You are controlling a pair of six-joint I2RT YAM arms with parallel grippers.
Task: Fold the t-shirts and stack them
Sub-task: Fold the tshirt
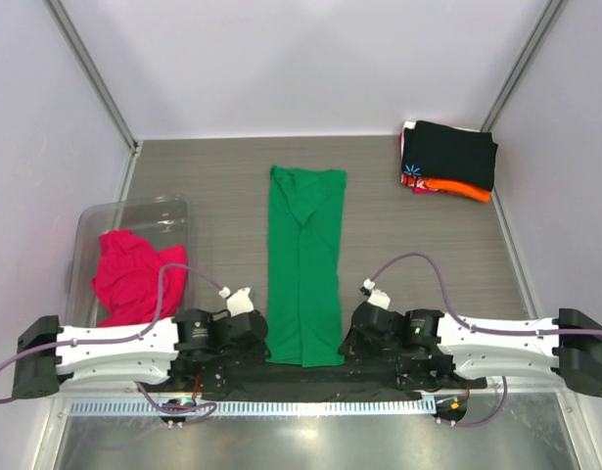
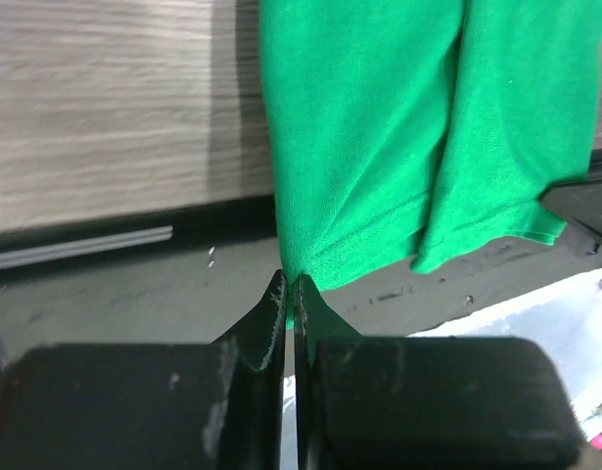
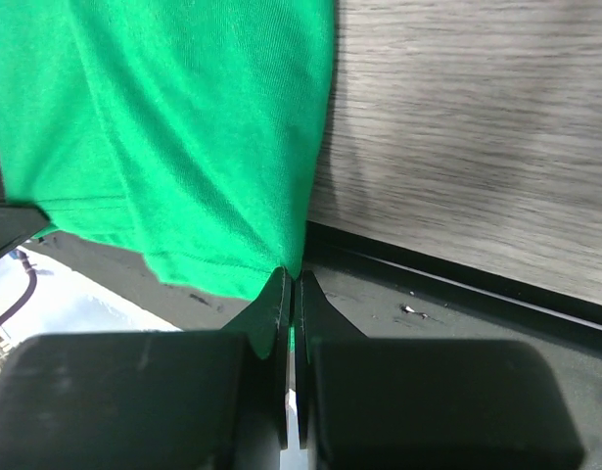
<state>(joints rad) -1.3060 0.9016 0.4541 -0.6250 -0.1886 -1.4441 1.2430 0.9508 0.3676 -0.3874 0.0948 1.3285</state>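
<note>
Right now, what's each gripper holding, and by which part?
Both are shut on the green t-shirt: the left gripper pinches the near hem's left corner, the right gripper its right corner.

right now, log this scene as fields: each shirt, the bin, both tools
green t-shirt: long narrow strip, flat, centre
left tool: shut on green t-shirt's near left hem corner
right tool: shut on its near right hem corner
pink t-shirt: crumpled in clear bin, left
folded stack: black on top, orange below, far right corner
</note>
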